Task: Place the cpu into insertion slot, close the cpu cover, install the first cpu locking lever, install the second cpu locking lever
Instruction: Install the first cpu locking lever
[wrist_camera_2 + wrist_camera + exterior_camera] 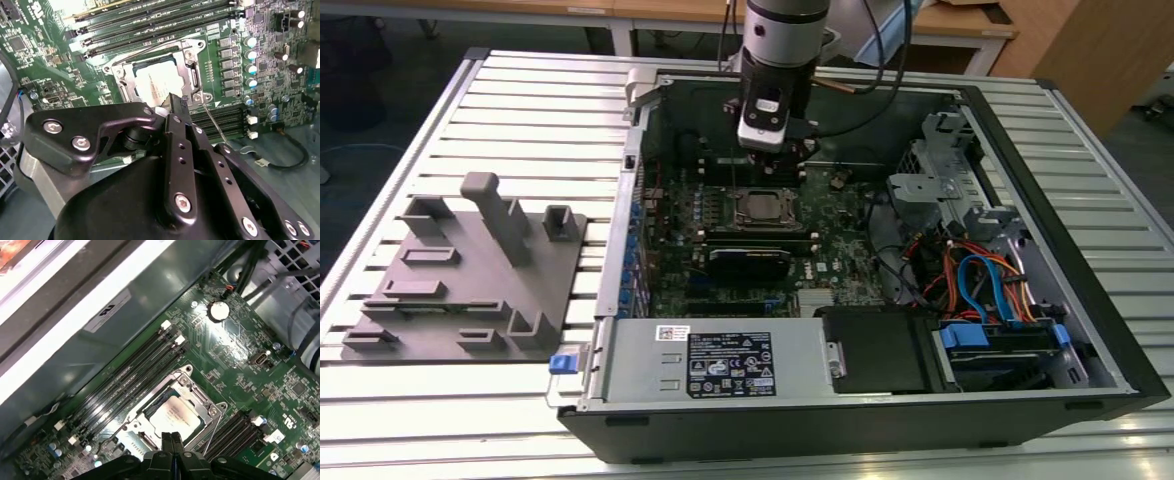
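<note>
We've got the gripper hovering just over the socket inside the open PC case, fingers pinched together with nothing between them. The cpu sits in the insertion slot, with the cpu cover lying flat around it.

Open computer case on slatted table
Grey fixture block beside it, by the table's edge at the exterior view's left.

Slatted metal table carries open computer case; grey fixture block beside it.
</note>
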`<control>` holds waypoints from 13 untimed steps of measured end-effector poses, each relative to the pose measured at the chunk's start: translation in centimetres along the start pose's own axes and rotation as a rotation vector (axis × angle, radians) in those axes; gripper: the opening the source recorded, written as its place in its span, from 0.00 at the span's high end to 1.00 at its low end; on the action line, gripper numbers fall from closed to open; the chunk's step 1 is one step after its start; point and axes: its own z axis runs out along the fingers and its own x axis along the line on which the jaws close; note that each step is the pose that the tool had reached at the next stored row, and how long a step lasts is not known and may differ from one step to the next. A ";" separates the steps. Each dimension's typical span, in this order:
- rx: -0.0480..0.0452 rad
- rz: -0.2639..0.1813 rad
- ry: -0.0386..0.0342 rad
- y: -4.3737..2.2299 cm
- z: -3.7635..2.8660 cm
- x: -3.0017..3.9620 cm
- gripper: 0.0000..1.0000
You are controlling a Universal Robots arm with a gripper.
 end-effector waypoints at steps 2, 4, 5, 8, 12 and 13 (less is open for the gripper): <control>-0.0001 -0.019 -0.0001 0.00 0.00 0.00 0.90; -0.0002 -0.051 -0.0002 -0.01 0.00 0.00 0.90; -0.0004 -0.069 -0.0003 -0.01 0.01 0.00 0.90; -0.0006 -0.125 -0.0005 -0.01 0.02 0.00 0.90; -0.0011 -0.194 -0.0007 -0.01 0.04 0.00 0.90; -0.0011 -0.209 -0.0007 -0.01 0.04 0.00 0.90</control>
